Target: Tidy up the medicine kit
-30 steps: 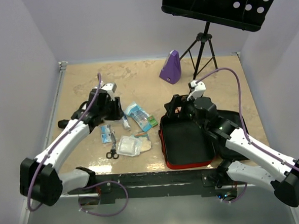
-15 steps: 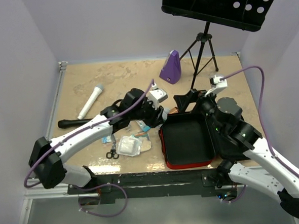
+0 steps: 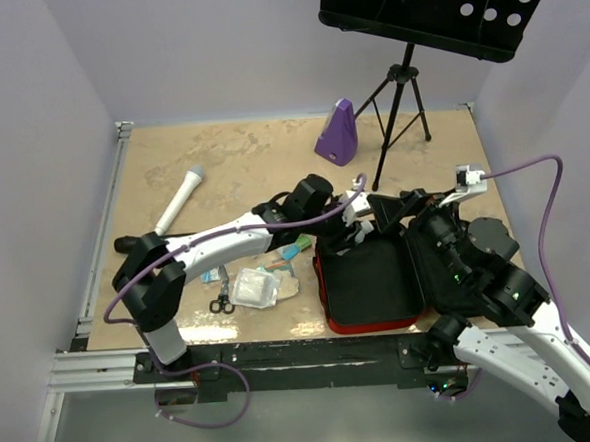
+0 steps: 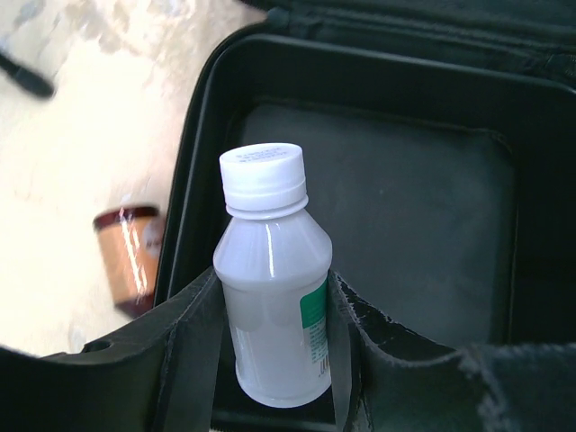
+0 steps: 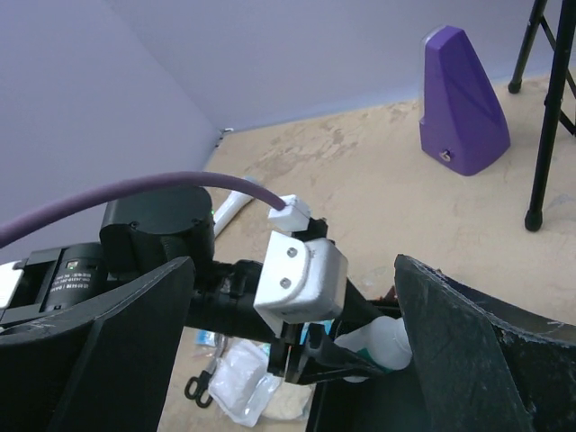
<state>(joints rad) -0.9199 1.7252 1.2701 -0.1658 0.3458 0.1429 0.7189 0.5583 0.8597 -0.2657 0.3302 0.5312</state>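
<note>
Since 1 second ago the left arm has swung from the table's left side across to the kit, and the right arm has drawn back toward the right.

Left gripper (image 3: 359,229): fingers clamped on 1 white plastic bottle (image 4: 268,279) with a white screw cap and green label, gripped on both flanks of its lower body.

Right gripper (image 3: 389,207): jaws spread wide with nothing between them, standing just beyond the kit's far rim and facing the left gripper.

Soft zip medicine kit (image 3: 373,324), black lining with red rim: it lies open near the table's front edge, right of centre.

Key relation: the bottle's long axis runs along the fingers, cap leading. The black tray floor lies straight ahead of and below the cap. The bottle hangs at the tray's far-left corner; whether its base touches the lining cannot be told.

Judgement: the left arm is nearer and the only loaded one, so the coming move calls for a short lowering into the tray before release.

1 small brown jar (image 4: 130,256) lies just outside the kit's far wall.
</note>
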